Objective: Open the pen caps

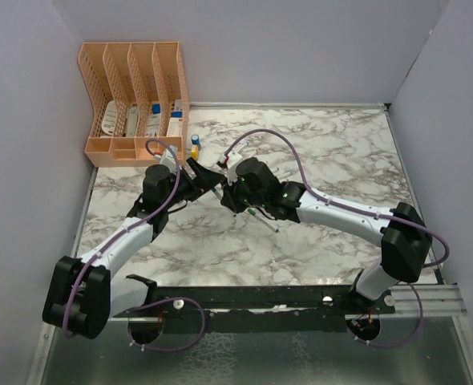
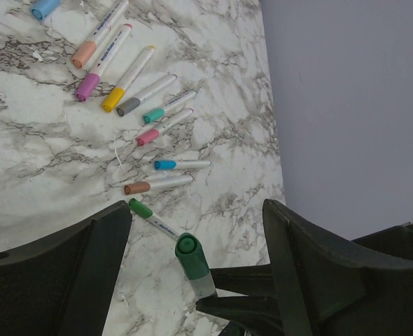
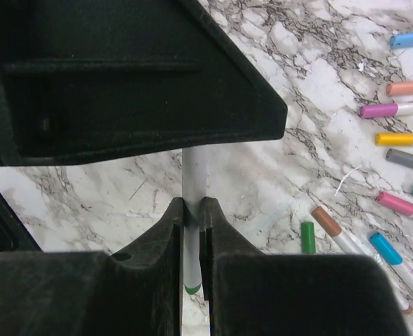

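My right gripper [image 3: 194, 204] is shut on the white barrel of a pen [image 3: 194, 171], held off the table with its green end [image 3: 191, 288] showing below the fingers. The pen's green cap [image 2: 191, 257] points up between the fingers of my left gripper [image 2: 196, 218]. That gripper is open, one finger [image 2: 108, 238] on each side of the cap, neither touching it. Both grippers meet mid-table [image 1: 220, 181]. Several capped pens lie in a row: orange cap [image 2: 85, 54], yellow cap [image 2: 113, 99], blue cap [image 2: 165, 165], brown cap [image 2: 136, 187], green cap [image 2: 141, 208].
An orange file organiser [image 1: 136, 104] stands at the back left, with a small blue-and-yellow bottle [image 1: 195, 145] just to its right. Grey walls close in the marble table [image 1: 341, 152] at the back and on both sides. The row of pens lies under and beside the grippers.
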`<state>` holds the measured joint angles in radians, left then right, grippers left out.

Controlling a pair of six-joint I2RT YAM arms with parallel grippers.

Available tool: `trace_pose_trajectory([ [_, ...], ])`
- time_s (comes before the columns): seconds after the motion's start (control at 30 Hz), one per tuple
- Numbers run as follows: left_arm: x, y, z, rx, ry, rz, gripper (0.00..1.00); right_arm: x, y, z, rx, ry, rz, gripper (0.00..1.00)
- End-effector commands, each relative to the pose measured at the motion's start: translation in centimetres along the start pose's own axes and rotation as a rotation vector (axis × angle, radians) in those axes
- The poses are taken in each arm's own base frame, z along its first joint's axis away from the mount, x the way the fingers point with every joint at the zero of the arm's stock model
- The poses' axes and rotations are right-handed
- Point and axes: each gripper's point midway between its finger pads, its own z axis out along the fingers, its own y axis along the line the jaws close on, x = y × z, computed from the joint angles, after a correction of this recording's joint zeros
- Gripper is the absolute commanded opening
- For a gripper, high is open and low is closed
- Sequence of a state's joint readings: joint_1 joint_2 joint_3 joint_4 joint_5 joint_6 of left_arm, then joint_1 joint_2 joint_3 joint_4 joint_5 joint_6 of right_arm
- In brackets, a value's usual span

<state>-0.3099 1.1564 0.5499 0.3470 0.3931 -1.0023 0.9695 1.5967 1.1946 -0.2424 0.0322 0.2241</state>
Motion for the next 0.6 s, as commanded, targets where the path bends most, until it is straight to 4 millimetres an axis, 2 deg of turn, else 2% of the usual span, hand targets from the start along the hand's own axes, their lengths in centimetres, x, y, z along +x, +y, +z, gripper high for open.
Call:
trace_pose_trajectory([
  [0.0,-1.3,-1.9,0.5,0.062,-0.041,0.005,0.76,-1.8,0.4,0.6,-0.03,-0.04,0.019,0.01],
  [0.13,-1.3,-1.9,0.7,0.064,-0.038,-0.003,0.7,-2.0,0.1,0.8,-0.027,-0.041,0.025,0.01],
  [0.57,-1.2,-2.1,0.9,0.074,-0.035,-0.009,0.4,-2.0,-0.7,1.0,-0.017,-0.033,0.035,0.01],
])
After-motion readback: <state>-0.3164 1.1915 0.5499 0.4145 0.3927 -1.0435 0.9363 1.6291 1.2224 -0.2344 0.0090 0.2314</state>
